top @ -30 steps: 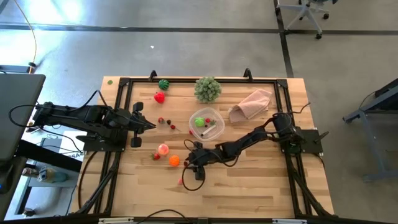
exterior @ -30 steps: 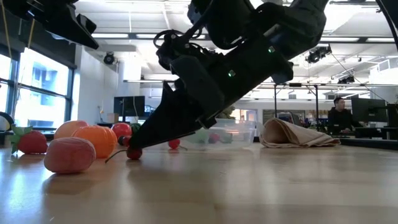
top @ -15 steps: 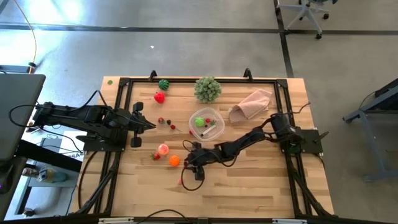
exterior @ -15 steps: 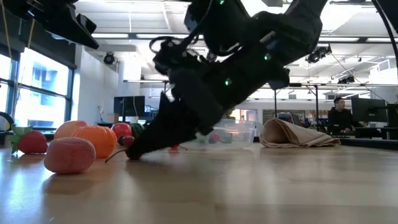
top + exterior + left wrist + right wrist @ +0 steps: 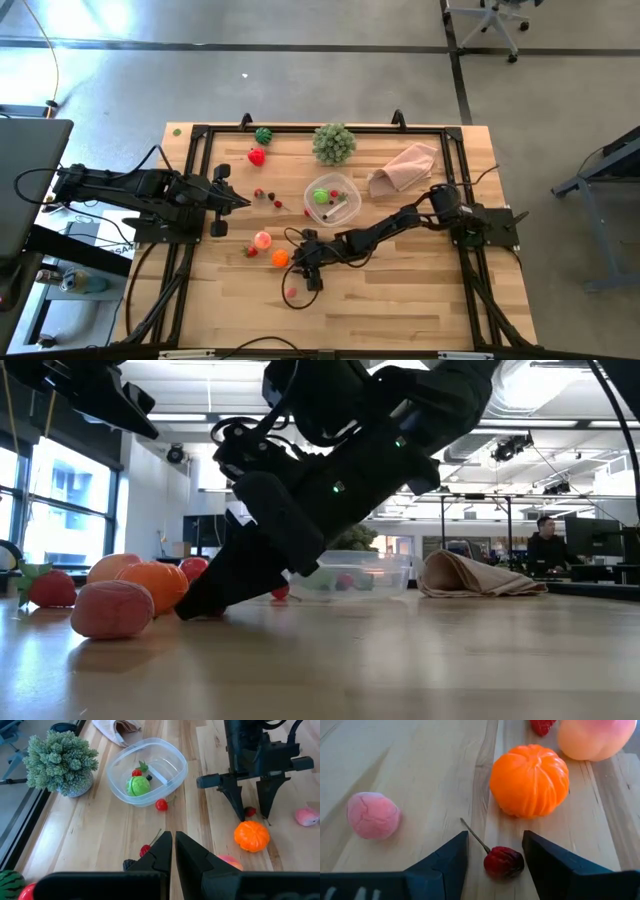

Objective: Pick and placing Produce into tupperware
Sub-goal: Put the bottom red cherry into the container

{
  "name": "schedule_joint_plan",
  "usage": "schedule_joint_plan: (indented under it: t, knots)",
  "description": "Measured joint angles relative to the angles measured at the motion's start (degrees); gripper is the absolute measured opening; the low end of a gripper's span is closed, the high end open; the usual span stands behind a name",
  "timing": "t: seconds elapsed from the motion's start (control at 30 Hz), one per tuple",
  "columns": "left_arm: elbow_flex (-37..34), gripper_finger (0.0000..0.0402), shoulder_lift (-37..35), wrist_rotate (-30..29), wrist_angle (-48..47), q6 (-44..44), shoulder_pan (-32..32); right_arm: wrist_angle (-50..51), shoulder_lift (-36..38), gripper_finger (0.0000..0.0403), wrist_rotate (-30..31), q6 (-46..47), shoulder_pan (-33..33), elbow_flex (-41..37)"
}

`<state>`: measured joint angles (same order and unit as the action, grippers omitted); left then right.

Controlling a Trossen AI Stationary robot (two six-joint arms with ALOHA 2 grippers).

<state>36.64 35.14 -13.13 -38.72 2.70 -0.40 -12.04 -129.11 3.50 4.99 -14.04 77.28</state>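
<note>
Since one second ago, the right gripper [image 5: 305, 264] has moved toward the left of the high view, and it is now just beside the orange fruit [image 5: 280, 258]. From above, the tupperware [image 5: 332, 196] sits in the upper middle of the table [image 5: 400, 300], already with a green piece inside, and the left gripper [image 5: 243, 203] waits at the left side, near two small red pieces. The pink fruit [image 5: 291, 293] lies lower, apart from the others. In the low view, the right arm fills the centre and leans down to the wood, so its fingertips are hidden there; the tupperware stands behind it, right of centre. In the left wrist view, the left fingers [image 5: 160, 851] are closed together and hold nothing, while the right gripper stands with its jaws apart over a small dark red cherry [image 5: 250, 811]. In the right wrist view, the cherry [image 5: 504, 861] with its thin stem lies between the open fingers [image 5: 445, 862], not yet gripped. I judge that the grasp of the cherry is the next step. The orange fruit is very near on one side, so closing could push it; toward the lower edge of the table there is free room.
</note>
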Motion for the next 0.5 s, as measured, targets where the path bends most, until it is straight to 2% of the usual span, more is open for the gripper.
schedule_joint_plan:
  t: [0.5]
  knots:
    - [-0.02,0.0014,-0.02,0.02,0.0,-0.02,0.02,4.01,0.16,0.0183,2.07,7.61,-0.11,0.02]
